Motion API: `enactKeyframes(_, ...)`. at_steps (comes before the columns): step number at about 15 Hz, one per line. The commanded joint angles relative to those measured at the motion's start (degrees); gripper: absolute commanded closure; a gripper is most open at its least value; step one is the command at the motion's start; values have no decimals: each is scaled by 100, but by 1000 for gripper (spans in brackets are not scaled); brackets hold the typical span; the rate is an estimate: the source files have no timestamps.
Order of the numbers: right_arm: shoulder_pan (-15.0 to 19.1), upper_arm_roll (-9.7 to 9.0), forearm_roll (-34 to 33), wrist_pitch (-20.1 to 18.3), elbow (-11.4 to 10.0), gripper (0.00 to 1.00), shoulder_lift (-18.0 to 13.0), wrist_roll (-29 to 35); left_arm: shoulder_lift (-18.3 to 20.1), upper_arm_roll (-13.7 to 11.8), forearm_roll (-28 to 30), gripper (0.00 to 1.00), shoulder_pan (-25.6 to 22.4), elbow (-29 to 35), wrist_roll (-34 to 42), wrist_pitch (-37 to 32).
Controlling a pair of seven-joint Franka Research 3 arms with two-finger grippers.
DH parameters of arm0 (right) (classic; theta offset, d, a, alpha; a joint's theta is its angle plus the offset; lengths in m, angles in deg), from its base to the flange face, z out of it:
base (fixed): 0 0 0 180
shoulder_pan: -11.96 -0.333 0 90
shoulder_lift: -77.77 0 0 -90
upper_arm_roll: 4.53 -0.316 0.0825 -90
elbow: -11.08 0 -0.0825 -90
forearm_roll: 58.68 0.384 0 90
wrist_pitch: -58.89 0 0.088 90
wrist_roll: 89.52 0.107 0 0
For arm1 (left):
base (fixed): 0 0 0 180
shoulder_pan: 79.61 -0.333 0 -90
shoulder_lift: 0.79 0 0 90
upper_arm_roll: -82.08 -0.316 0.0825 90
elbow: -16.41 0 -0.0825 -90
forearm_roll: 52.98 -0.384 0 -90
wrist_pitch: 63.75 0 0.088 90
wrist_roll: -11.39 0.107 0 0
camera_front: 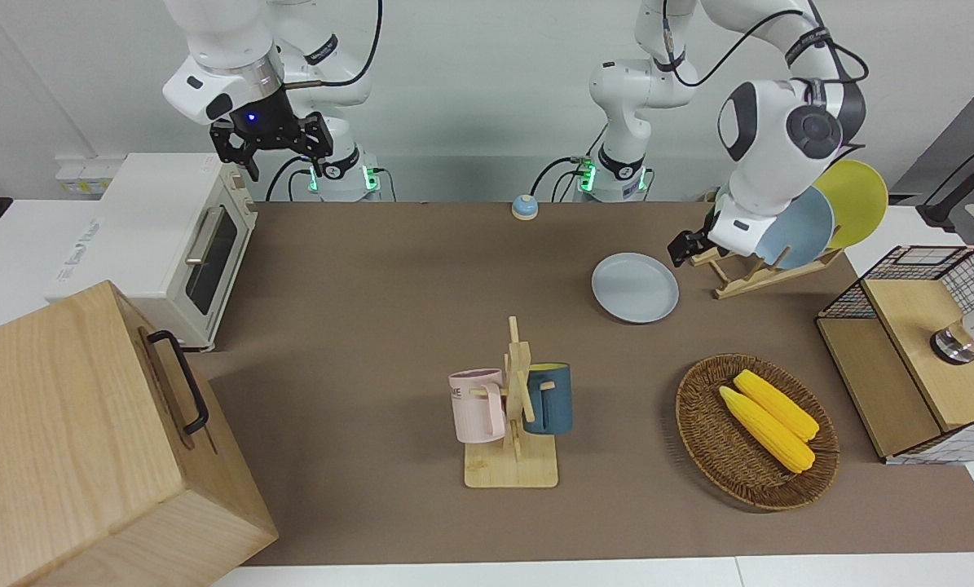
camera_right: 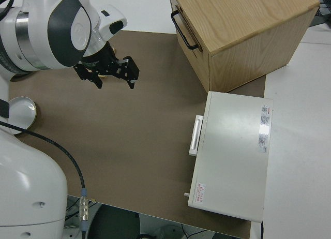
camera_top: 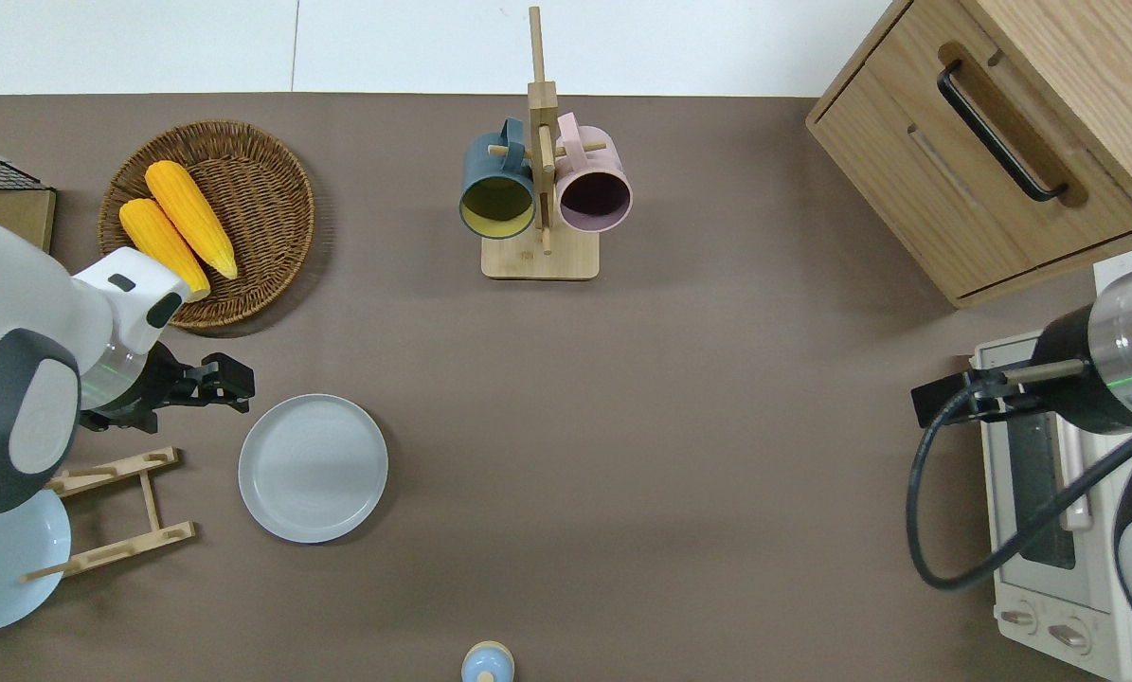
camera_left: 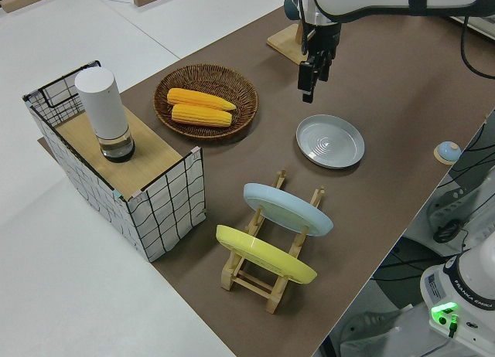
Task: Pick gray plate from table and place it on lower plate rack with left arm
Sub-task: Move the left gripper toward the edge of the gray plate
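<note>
The gray plate (camera_front: 635, 287) lies flat on the brown table, also in the overhead view (camera_top: 313, 468) and the left side view (camera_left: 330, 141). The lower plate rack (camera_front: 739, 277) stands beside it toward the left arm's end of the table (camera_top: 120, 511), holding a sky-blue plate (camera_front: 800, 228) and a yellow plate (camera_front: 857, 200); its slot nearest the gray plate is empty. My left gripper (camera_top: 239, 388) is open and empty, well above the table just off the gray plate's rim, between plate and basket (camera_left: 307, 90). The right arm is parked, its gripper (camera_front: 271, 155) open.
A wicker basket (camera_top: 286, 170) with two corn cobs lies farther from the robots than the plate. A mug stand (camera_top: 539, 256) holds two mugs mid-table. A wire crate (camera_front: 910, 350), wooden cabinet (camera_front: 71, 440), toaster oven (camera_front: 160, 236) and small blue bell (camera_front: 524, 207) ring the table.
</note>
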Motion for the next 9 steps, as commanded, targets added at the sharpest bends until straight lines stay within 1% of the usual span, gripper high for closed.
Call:
enactKeyframes(1, 84, -38, 21, -87, 35, 11, -27, -18, -325, -39, -108, 5, 36, 295, -52, 240)
enactKeyframes(5, 84, -38, 21, -87, 35, 13, -27, -18, -703, -48, -362, 5, -16, 427, -69, 249)
enactKeyframes(9, 84, -38, 21, -87, 35, 11, -27, -18, -1037, -48, -363, 5, -51, 480, -78, 249)
